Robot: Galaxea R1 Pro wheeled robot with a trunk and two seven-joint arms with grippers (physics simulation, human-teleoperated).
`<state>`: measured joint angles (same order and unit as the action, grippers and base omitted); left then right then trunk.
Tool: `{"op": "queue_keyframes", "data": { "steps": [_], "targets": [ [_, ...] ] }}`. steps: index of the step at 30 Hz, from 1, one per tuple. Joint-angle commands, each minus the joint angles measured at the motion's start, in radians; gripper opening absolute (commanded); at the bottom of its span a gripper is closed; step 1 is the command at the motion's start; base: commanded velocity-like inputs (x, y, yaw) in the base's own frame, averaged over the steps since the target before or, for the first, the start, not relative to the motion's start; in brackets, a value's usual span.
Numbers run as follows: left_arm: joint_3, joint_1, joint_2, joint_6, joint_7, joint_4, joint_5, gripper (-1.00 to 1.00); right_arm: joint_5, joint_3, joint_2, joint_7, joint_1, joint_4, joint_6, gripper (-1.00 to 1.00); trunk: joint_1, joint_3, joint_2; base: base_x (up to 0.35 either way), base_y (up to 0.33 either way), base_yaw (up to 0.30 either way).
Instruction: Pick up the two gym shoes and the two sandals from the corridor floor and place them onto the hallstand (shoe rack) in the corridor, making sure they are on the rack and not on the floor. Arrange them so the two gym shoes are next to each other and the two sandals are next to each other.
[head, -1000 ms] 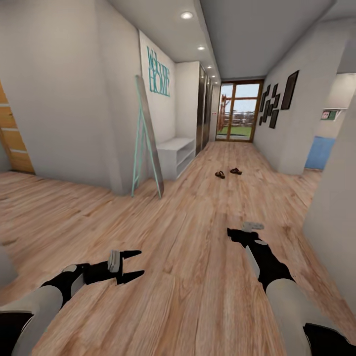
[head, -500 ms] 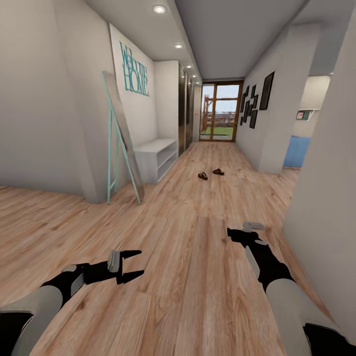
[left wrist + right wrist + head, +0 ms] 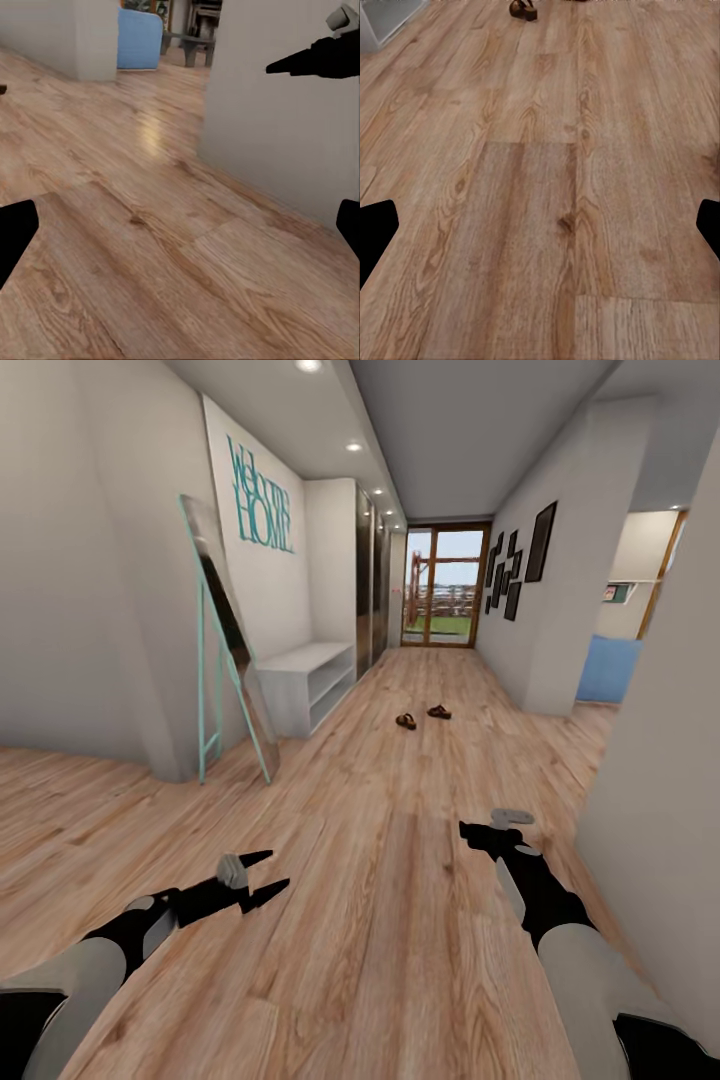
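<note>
Two brown sandals were seen well ahead on the corridor floor, near the hallstand. Both grippers, left and right, were held spread, empty. The sandals were judged light and pliable, best pinched at the strap.

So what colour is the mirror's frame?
Teal, or light turquoise; the mirror shows best in the head view.

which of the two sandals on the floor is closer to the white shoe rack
The left sandal, the nearer one in the head view; the other sandal lies farther right, away from the hallstand.
</note>
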<state>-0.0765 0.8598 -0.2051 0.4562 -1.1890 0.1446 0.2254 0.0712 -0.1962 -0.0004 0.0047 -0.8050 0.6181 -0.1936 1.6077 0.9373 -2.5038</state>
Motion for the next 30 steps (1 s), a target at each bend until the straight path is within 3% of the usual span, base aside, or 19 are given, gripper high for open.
{"op": "queue_keyframes", "data": {
  "steps": [1, 11, 16, 17, 25, 30],
  "targets": [
    [-0.008, 0.001, -0.001, 0.003, 0.019, -0.001, 0.010, 1.00, 0.007, -0.002, 0.000, 0.000, 0.000, 0.001, -0.006, 1.00, 0.000, 0.001, 0.000, 0.342, -0.143, 0.000],
    [0.004, 0.001, -0.005, -0.012, 0.065, -0.002, 0.015, 1.00, 0.013, -0.002, 0.000, -0.002, 0.000, 0.003, -0.005, 1.00, 0.000, 0.001, 0.000, 0.342, -0.145, 0.000],
    [0.045, 0.001, -0.005, -0.021, 0.079, -0.002, 0.015, 1.00, 0.010, -0.002, 0.000, 0.002, 0.000, 0.004, -0.005, 1.00, 0.000, 0.001, 0.000, 0.342, -0.154, 0.000],
    [0.071, 0.001, -0.005, -0.024, 0.126, -0.002, 0.015, 1.00, 0.009, -0.002, 0.000, 0.005, 0.000, 0.006, -0.006, 1.00, 0.000, 0.001, 0.000, 0.342, -0.156, 0.000],
    [0.082, 0.001, -0.006, -0.025, 0.213, -0.002, 0.015, 1.00, 0.009, -0.002, 0.000, 0.007, 0.000, 0.007, -0.005, 1.00, 0.000, 0.001, 0.000, 0.342, -0.156, 0.000],
    [0.083, 0.001, -0.006, -0.027, 0.225, -0.003, 0.015, 1.00, 0.009, -0.002, 0.000, 0.006, 0.000, 0.005, -0.005, 1.00, 0.000, 0.001, 0.000, 0.344, -0.136, -0.001]
  ]
}}
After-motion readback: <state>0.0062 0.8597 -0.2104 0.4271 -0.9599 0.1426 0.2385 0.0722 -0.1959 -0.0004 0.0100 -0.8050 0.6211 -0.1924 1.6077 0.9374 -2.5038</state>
